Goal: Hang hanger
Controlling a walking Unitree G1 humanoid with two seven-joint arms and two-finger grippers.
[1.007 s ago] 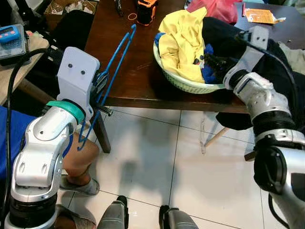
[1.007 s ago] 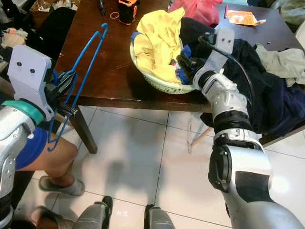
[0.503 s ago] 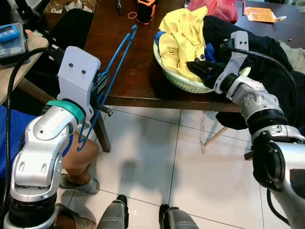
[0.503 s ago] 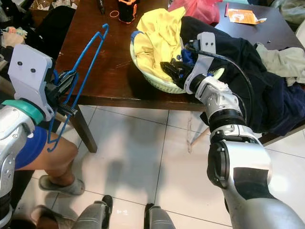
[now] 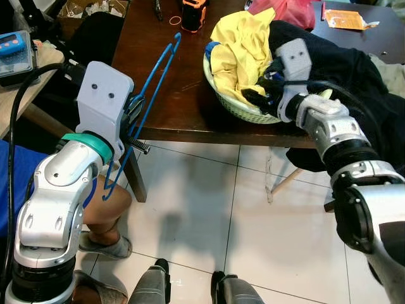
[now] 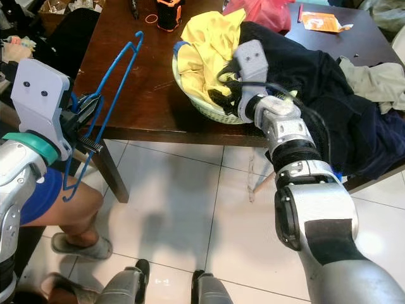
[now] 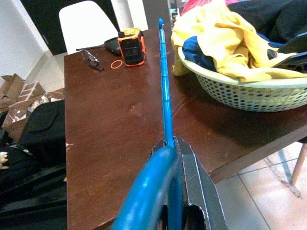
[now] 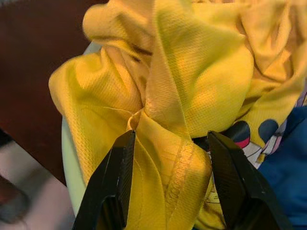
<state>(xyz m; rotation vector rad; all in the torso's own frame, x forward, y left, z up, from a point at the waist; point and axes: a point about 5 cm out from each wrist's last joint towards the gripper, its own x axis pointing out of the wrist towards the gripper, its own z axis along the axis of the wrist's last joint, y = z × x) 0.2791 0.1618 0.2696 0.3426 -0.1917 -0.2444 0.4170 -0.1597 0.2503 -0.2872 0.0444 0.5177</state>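
My left gripper is shut on a blue wire hanger, held over the front left edge of the dark wooden table; the hanger's long bar runs out over the tabletop. A pale green basket on the table holds a yellow shirt and blue cloth. My right gripper stands open at the basket's near rim. Its two fingers straddle a fold of the yellow shirt, with the jaws apart on either side of it.
A person's bare leg and sandal are beside my left arm, under the table's corner. Dark clothes are piled right of the basket. An orange device and a rubber band lie at the table's far side. White tiled floor lies below.
My right gripper has swung left from the basket's right rim and now straddles the yellow shirt. The left arm and hanger have not moved.
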